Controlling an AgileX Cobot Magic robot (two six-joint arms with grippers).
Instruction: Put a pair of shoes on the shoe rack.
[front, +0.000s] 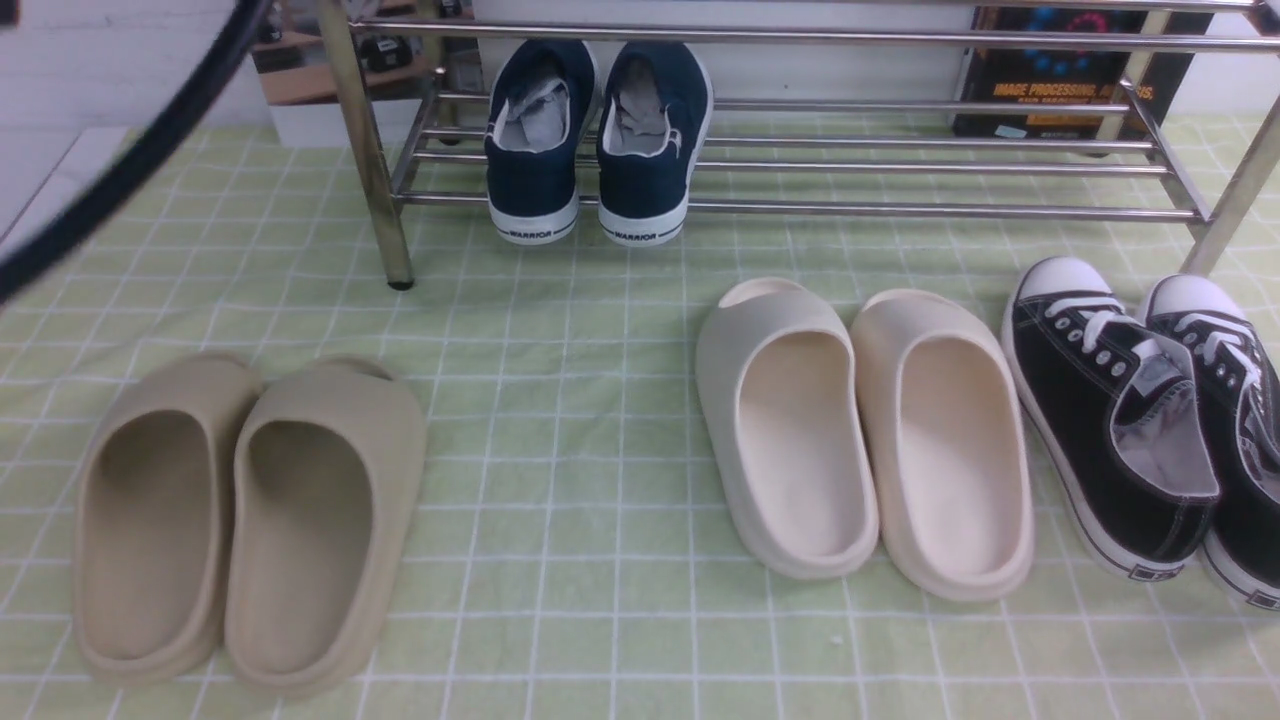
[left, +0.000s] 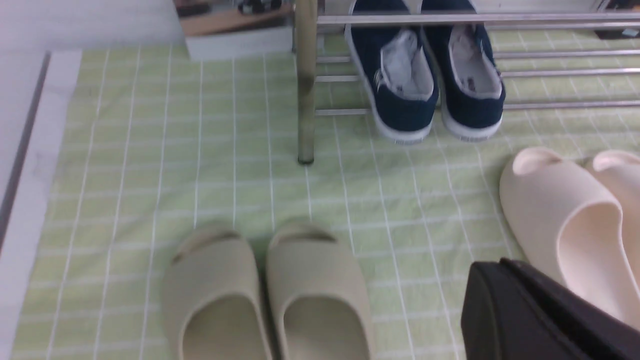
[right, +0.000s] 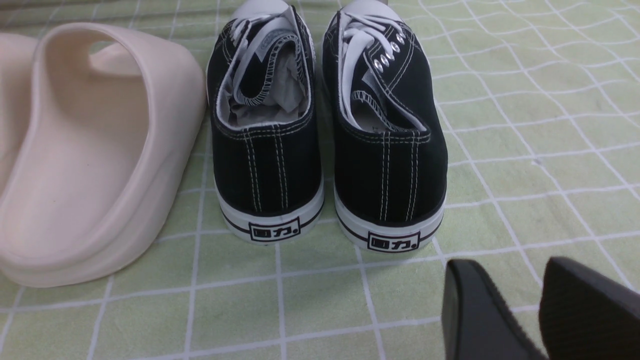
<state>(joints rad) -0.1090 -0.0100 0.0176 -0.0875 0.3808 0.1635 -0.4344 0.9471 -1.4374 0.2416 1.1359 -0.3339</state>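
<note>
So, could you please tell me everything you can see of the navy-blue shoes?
The navy-blue shoes are two canvas slip-ons with white rubber soles, pale grey linings and "WARRIOR" printed on the heels. They stand upright, side by side, on the lower chrome bars of the shoe rack, near its left leg, toes pointing inward, heels just past the front bar. Nothing else touches them.

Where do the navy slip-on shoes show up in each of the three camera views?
Front view: the navy shoes stand side by side on the shoe rack's bottom bars, near its left leg, heels toward the camera.
Left wrist view: the navy shoes are at the top, right of centre.
Right wrist view: not in it.
Shared landmark: the cream slides, seen in all three views.
</note>
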